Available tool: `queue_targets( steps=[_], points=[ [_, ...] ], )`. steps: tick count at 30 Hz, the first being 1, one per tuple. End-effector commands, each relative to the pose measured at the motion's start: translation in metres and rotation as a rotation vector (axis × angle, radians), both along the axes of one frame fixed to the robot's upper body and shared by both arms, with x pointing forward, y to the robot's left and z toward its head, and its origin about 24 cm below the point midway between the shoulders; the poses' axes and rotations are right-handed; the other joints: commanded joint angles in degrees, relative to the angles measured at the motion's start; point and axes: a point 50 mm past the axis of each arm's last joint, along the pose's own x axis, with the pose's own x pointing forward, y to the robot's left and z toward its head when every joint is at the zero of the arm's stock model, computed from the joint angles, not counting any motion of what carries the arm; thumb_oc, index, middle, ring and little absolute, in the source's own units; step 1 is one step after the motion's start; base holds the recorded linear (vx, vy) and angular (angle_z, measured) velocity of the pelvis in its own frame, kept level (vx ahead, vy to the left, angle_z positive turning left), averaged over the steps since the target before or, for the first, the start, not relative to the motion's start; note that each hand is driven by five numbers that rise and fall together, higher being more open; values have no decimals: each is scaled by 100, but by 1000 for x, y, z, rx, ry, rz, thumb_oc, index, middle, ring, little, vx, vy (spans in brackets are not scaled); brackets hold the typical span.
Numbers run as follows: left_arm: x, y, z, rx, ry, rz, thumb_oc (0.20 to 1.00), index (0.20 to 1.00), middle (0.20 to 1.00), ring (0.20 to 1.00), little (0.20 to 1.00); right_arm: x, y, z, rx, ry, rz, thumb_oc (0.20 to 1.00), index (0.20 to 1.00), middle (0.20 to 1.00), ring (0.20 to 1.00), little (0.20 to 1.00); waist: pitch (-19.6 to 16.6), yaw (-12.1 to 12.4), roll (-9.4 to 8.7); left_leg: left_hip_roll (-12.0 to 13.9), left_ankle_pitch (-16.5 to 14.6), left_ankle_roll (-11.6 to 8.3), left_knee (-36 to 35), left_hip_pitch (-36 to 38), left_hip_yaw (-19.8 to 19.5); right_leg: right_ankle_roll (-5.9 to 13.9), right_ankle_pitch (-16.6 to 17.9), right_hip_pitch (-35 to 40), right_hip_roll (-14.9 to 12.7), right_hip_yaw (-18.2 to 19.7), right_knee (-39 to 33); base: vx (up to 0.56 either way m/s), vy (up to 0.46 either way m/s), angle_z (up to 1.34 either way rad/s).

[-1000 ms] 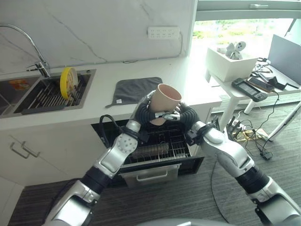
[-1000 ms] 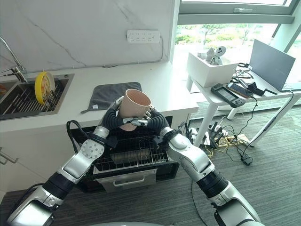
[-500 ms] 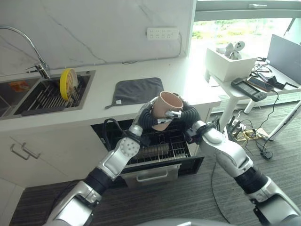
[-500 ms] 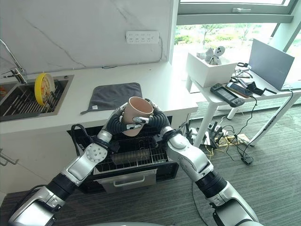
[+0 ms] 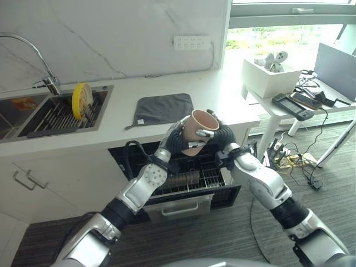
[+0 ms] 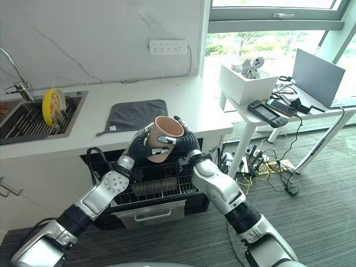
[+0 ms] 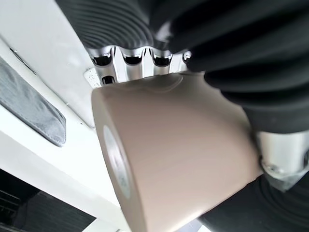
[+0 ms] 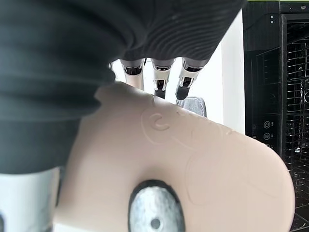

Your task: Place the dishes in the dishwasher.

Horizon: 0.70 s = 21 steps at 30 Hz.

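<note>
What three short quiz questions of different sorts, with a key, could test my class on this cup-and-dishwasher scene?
1. True or false: the cup rests on the counter.
2. Which hands hold the cup? A left hand only; B right hand only; C both.
3. Fill in: the yellow plate stands in the ____.

Key: 1 false, it is held above the open dishwasher rack; 2 A; 3 sink.

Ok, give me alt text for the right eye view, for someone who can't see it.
The left robot hand, with the right hand open beside it, grips a beige tapered cup, tilted, above the open black dishwasher drawer with its wire rack. Behind on the white countertop lies a grey cloth mat; a yellow round plate stands on edge in the sink rack.
</note>
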Motion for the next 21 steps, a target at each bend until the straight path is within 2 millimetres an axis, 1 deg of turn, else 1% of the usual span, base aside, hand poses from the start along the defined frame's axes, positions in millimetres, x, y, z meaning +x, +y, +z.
queue_targets(
  steps=[1,12,16,21],
  points=[
    [6,-43,32,76,-166,-209,200,200,200,200,200,7,45,69,148,-230,139,1000,1000,1000,1000,1000,-1,131,-105,494,-368,-173,-9,204,-334,394,-130,59,-428,-55,1,0,0,0],
    [4,-55,43,69,-206,-243,200,200,200,200,200,8,55,68,229,-201,145,1000,1000,1000,1000,1000,-4,160,-104,498,-365,-178,-9,206,-375,394,-137,78,-434,-78,1,0,0,0],
    [6,-56,50,62,-227,-229,200,200,200,200,200,9,58,65,268,-166,143,1000,1000,1000,1000,1000,-9,183,-94,499,-352,-181,-9,201,-402,392,-141,91,-435,-95,1,0,0,0],
    [8,-53,54,68,-241,-209,200,200,200,200,200,7,61,61,300,-128,154,1000,1000,1000,1000,1000,-11,192,-89,499,-346,-179,-9,197,-409,388,-142,94,-435,-106,1,0,0,0]
  ],
)
